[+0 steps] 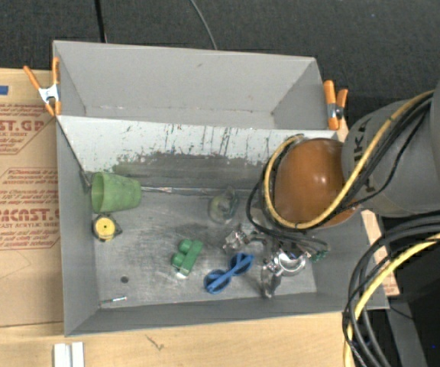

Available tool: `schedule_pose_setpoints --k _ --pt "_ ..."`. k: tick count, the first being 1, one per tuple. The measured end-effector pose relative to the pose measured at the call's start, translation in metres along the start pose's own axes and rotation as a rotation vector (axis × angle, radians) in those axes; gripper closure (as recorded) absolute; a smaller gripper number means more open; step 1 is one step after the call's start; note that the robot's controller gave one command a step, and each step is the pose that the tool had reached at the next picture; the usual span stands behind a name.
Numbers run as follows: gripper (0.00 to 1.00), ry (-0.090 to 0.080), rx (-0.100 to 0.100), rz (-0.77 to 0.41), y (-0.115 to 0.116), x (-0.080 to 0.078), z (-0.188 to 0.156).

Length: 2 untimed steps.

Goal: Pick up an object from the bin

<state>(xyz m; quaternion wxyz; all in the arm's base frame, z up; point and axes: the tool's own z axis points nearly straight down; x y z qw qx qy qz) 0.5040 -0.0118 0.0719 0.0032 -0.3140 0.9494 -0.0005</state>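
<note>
In the camera view the gripper (279,270) sits low over the near right corner of the bin (166,140), under the arm's orange cover (308,182). I cannot tell whether it is open or closed, and I see nothing in its hold. The nearest thing is a blue loop (221,278), lying flat on the floor just to its left. A green block (186,254) lies a little further left. The loop looks light, thin and probably bendy plastic, so it may flex or slide on the smooth metal. A pinch across one narrow strand, near its middle, looks the surest hold. A green cup (115,192) and a yellow wheel (104,228) lie close together at the far left.
</note>
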Motion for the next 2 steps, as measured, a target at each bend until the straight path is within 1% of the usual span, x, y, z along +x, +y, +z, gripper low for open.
schedule_pose_setpoints --k 1,2 --pt "1.0 -0.006 0.003 0.0 -0.001 -0.001 -0.001" --pt "1.0 -0.001 0.001 -0.289 -0.001 0.001 -0.148"
